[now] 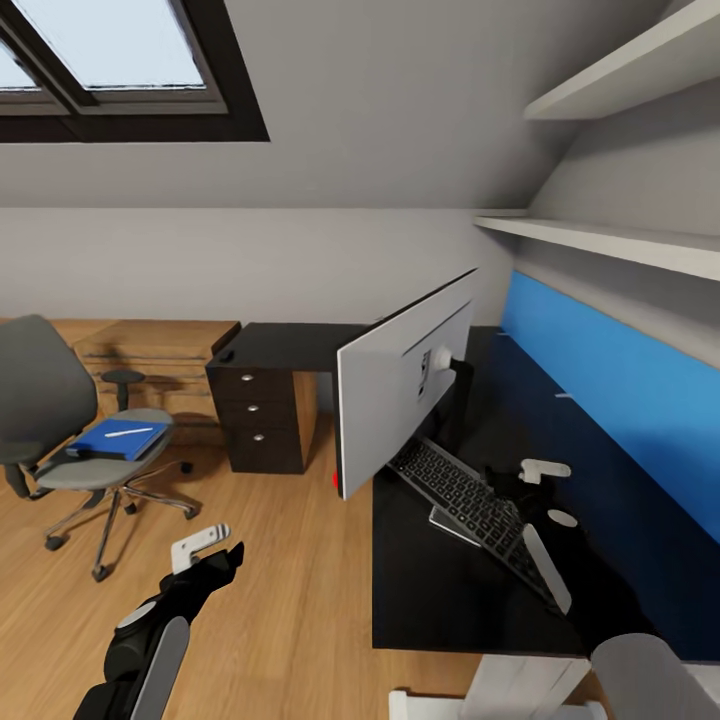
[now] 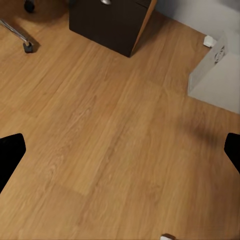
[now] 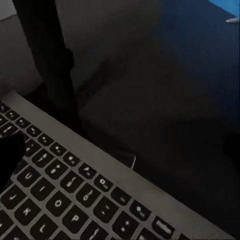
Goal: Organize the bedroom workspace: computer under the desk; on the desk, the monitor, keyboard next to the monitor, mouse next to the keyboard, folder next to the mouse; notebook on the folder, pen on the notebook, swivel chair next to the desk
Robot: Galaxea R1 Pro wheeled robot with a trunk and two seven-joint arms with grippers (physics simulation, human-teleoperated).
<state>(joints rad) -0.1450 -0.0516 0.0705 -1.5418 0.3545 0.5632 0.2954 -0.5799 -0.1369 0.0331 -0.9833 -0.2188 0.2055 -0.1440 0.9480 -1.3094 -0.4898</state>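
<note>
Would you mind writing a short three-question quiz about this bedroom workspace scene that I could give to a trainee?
1. True or false: the blue folder lies on the seat of the swivel chair.
2. Multiple choice: the keyboard lies on the desk
A. behind the monitor's silvery back side
B. in a drawer of the black drawer unit
C. on the wood floor
3. Fill in: the left gripper hangs above the ____.

Key
1. True; a white pen rests on top of it.
2. A.
3. Wood floor, with its fingers apart and nothing between them.
</note>
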